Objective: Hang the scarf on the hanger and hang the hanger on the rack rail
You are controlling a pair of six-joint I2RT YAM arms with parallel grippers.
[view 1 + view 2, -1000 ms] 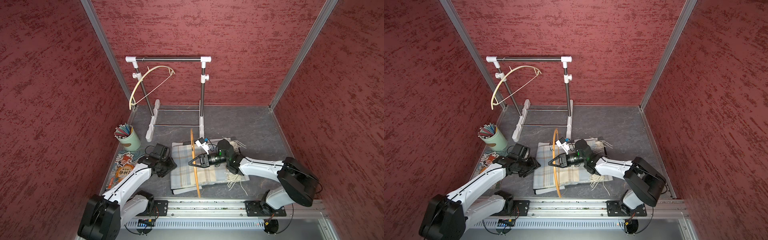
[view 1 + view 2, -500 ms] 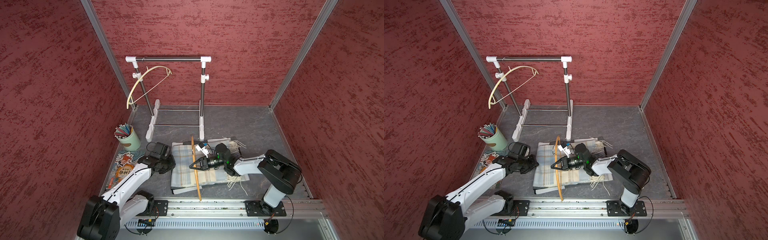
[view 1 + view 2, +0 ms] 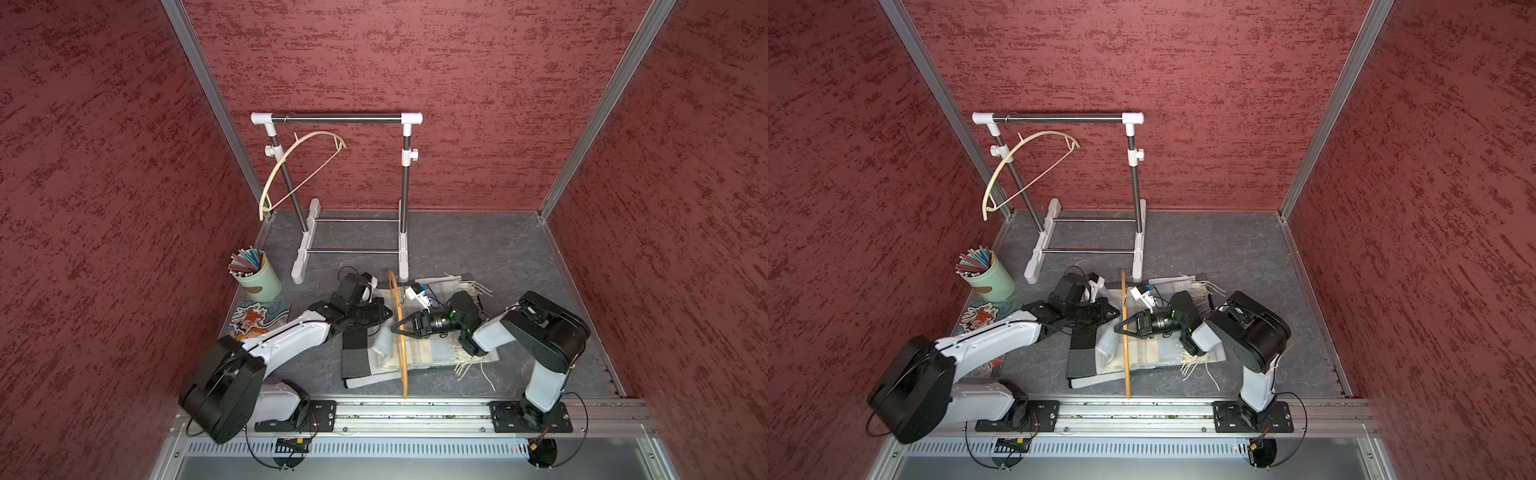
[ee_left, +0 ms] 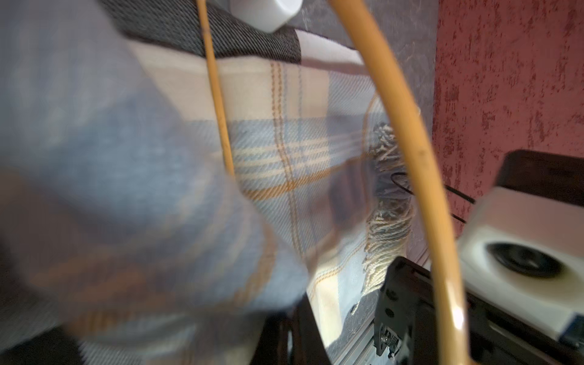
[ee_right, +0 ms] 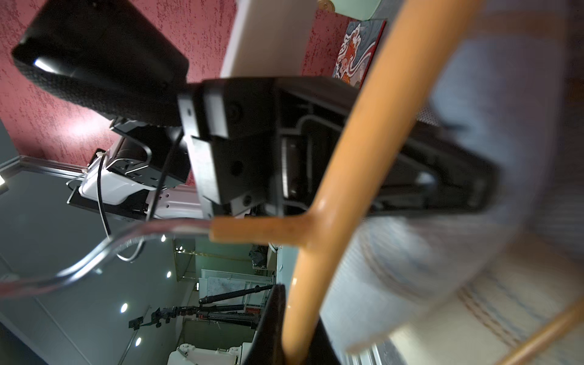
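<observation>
Scarf (image 3: 419, 353) lies along the tabletop's front edge, its length crossing under the hanger (image 3: 404, 374), which the right gripper (image 3: 397, 327) clamps upright and front-to-back, while the left gripper (image 3: 385, 314), just left of it, pinches the scarf's left end, likely to pass it across.

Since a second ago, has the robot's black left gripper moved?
Yes: the left gripper slid from the plaid scarf's left edge further in over the scarf, toward the orange wooden hanger.
</observation>
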